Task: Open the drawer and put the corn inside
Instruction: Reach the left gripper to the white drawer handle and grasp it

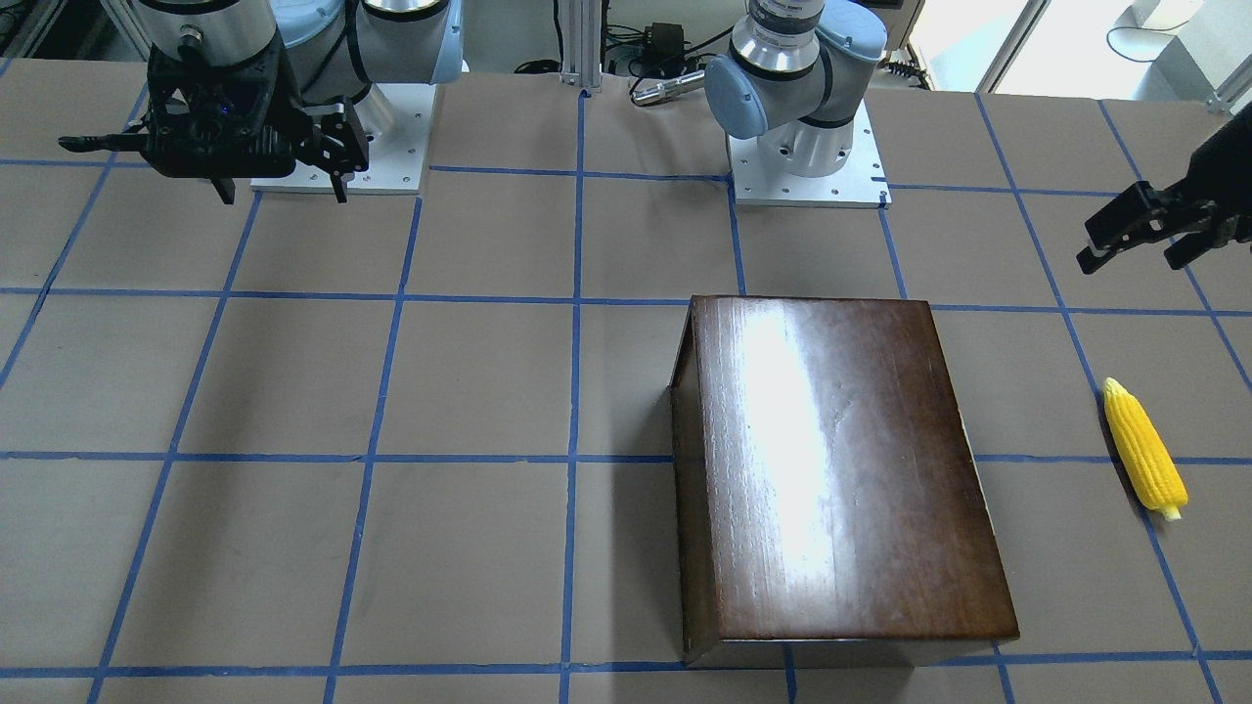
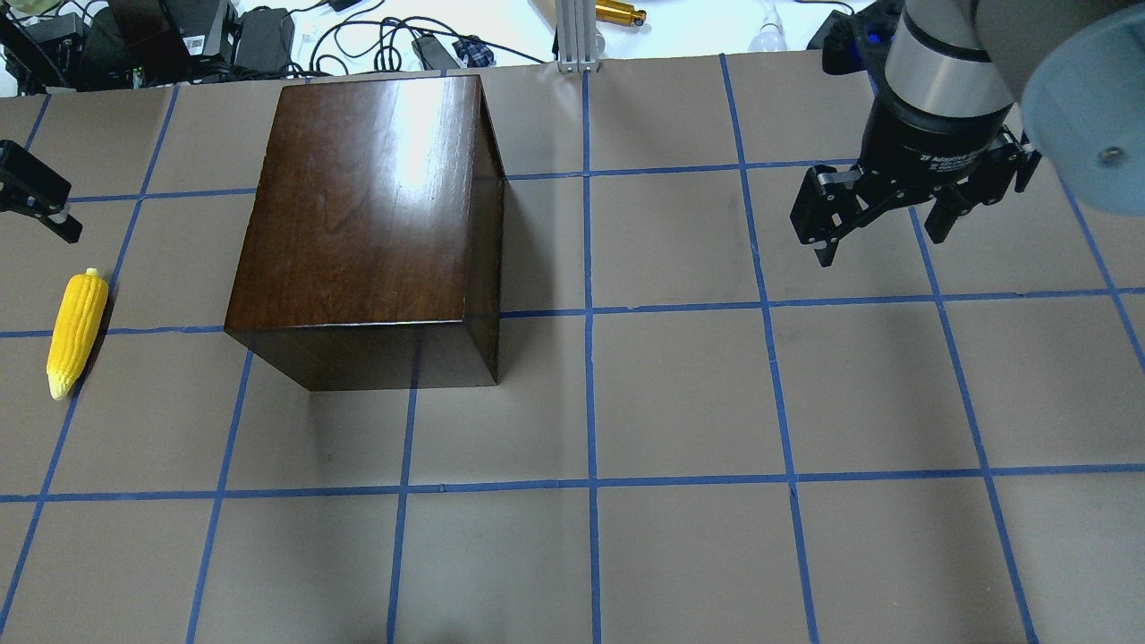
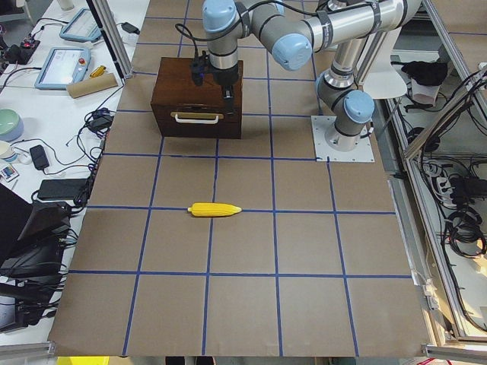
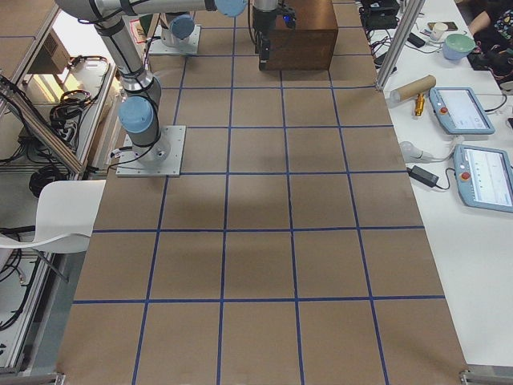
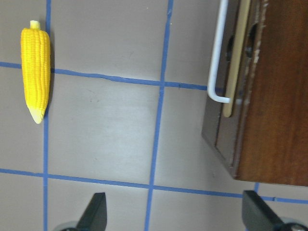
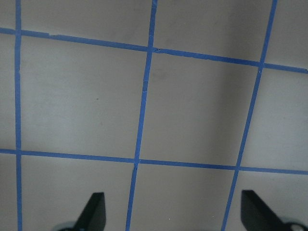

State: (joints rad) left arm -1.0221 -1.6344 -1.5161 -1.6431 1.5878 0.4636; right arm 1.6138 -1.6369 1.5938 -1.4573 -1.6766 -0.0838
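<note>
The glossy dark-brown wooden box [image 2: 367,206] stands on the table, also in the front-facing view [image 1: 841,469]. Its drawer [image 3: 196,118] looks shut, and its metal pull [image 5: 219,53] faces the robot's left end of the table. The yellow corn [image 2: 76,333] lies flat on the table left of the box, also seen from the front [image 1: 1144,450] and in the left wrist view [image 5: 35,67]. My left gripper [image 1: 1125,256] hovers open and empty beyond the corn, near the drawer side. My right gripper [image 2: 881,243] hangs open and empty over bare table far right of the box.
The table is brown paper with a blue tape grid [image 2: 590,313]. The two arm bases [image 1: 807,147] stand at the robot's edge. Cables, tablets and a cardboard tube [image 4: 413,88] lie on the white bench beyond the far edge.
</note>
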